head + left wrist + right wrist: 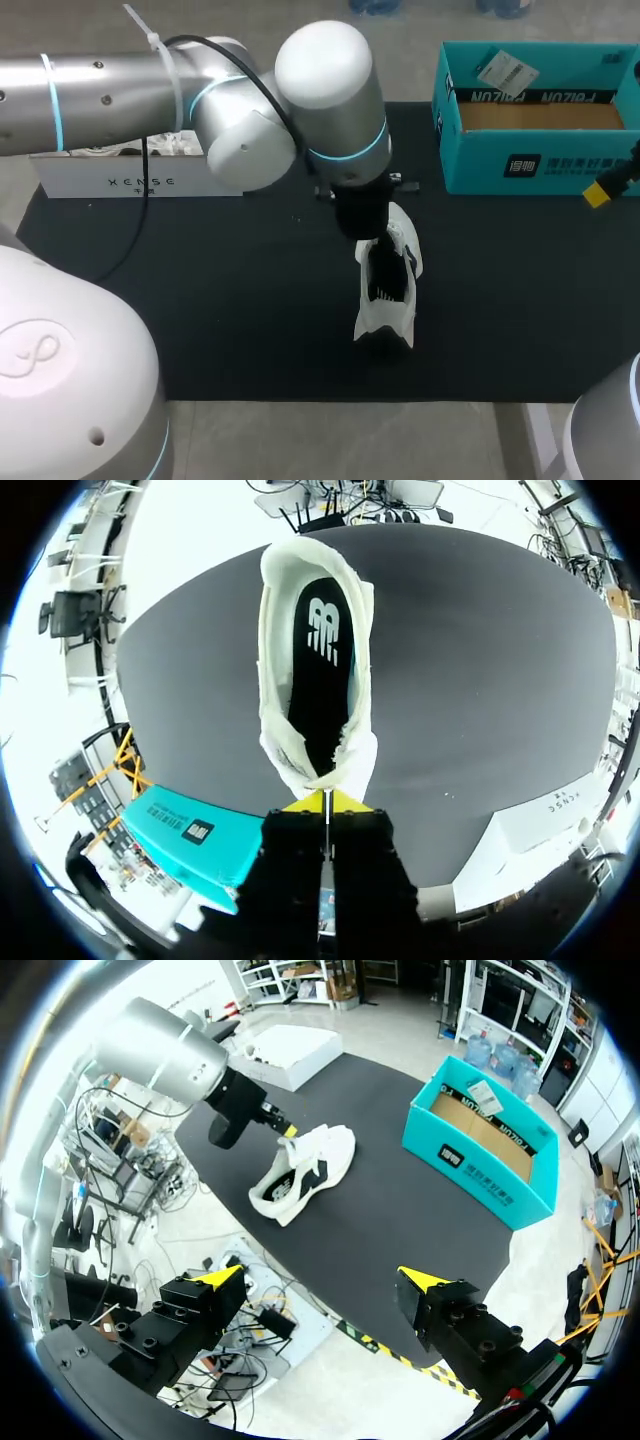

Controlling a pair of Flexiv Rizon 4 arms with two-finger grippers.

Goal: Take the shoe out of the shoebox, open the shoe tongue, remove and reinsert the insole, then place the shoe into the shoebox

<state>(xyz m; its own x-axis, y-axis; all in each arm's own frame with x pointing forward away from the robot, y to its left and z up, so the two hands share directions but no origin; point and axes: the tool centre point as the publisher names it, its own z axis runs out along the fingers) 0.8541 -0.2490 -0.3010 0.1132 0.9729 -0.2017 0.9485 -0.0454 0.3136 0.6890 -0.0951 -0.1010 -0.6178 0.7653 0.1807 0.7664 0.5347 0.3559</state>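
Head view: the white shoe [386, 318], black inside, lies mid-bench [200, 300], with the teal shoebox [520, 165] at its 2 o'clock.
Left wrist view: the black insole [318, 680] shows inside. The left jaws are closed, pinching the shoe's white near-end fabric.
Right wrist view: the right jaws are spread open and empty. The shoe is well ahead, at their 11 o'clock.

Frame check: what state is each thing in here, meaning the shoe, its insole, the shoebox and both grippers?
shoe: out of the box, on the black mat.
insole: seated inside the shoe.
shoebox: open, no shoe inside.
left gripper: shut on the shoe, pinching the fabric at one end of its opening.
right gripper: open, holding nothing, well away from the shoe.
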